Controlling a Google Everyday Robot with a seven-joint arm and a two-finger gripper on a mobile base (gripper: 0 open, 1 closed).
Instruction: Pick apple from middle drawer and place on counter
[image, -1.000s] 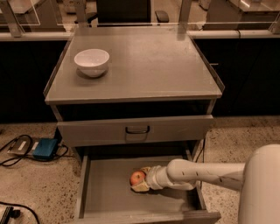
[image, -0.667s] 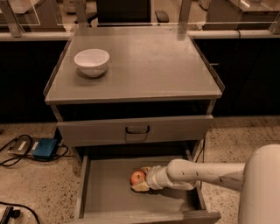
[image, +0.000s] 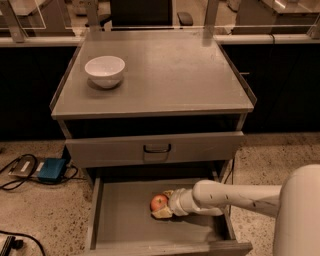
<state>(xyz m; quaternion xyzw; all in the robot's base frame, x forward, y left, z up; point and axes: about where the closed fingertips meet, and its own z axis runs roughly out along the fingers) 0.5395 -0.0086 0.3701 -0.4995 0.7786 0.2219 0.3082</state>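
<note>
Lower centre of frame: the middle drawer (image: 125, 217) is pulled out, grey floor and low side walls in full view. The apple (image: 158, 201) lies on the drawer floor, a little right of the drawer's middle, red-orange with a paler patch.

The gripper (image: 163, 204) is down inside the drawer, right up against the apple's right side. It is touching or very nearly touching the fruit. I cannot tell whether it has hold of the apple or is merely set against it. The apple sits on the drawer floor, not lifted.

The white arm (image: 235, 197) comes in from the right edge, running almost level across the drawer's right wall to the gripper. Its bulky white body (image: 300, 215) fills the lower right corner.

Above the open drawer, the upper drawer front (image: 125, 149) is closed, with a dark loop handle (image: 157, 148) at its centre.

The counter (image: 170, 70) takes up the upper middle of the frame, flat and grey. A white bowl (image: 105, 70) stands upright on it, toward its left side and well apart from the apple below.

Left edge, on the speckled floor (image: 30, 220): a blue box (image: 51, 170) with cables (image: 15, 172) beside the cabinet.
</note>
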